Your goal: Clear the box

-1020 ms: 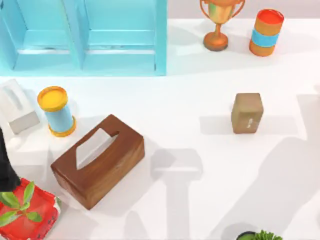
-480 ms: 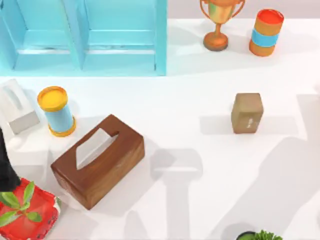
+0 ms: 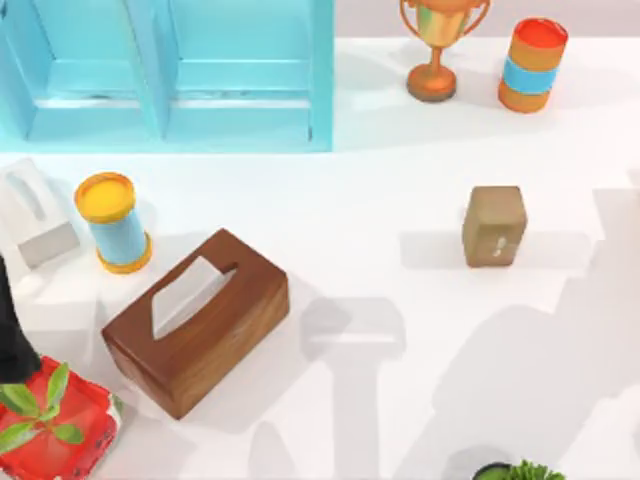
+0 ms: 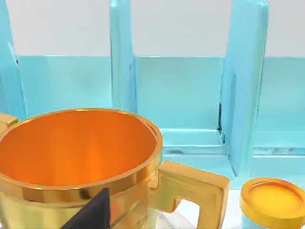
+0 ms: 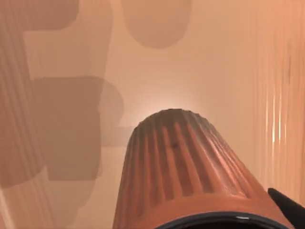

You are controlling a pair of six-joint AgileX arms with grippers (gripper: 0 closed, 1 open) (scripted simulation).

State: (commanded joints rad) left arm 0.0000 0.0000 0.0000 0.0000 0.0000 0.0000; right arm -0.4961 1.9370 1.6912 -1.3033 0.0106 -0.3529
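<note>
From above, I see the white counter [image 3: 400,200] carrying a wooden tissue box [image 3: 195,320] at lower left, lying askew with its slot up, a yellow-lidded blue canister [image 3: 113,222] just beyond it, a pale tissue box [image 3: 35,212] at the left edge, and a small tan block [image 3: 494,226] well apart to the right. A turquoise shelf unit [image 3: 170,70] runs along the far left, with a gold trophy [image 3: 436,45] and an orange canister [image 3: 532,63] at the far right. A red planter [image 3: 55,430] sits at the near left corner beside a dark part of my left arm [image 3: 12,330]. In the left wrist view a gold cup [image 4: 78,157] looms close with a dark jaw tip [image 4: 93,212] against its wall, the shelf unit [image 4: 190,95] behind it and the yellow lid [image 4: 272,201] to one side; I cannot tell how far those jaws are parted or whether they grip the cup. The right wrist view shows a ribbed terracotta pot [image 5: 183,171] close below the camera over a bare surface; the right jaws' state I cannot tell either. I judge the task at an early step, the wooden tissue box untouched; next, an arm must come over it and square to its narrow sides.
</note>
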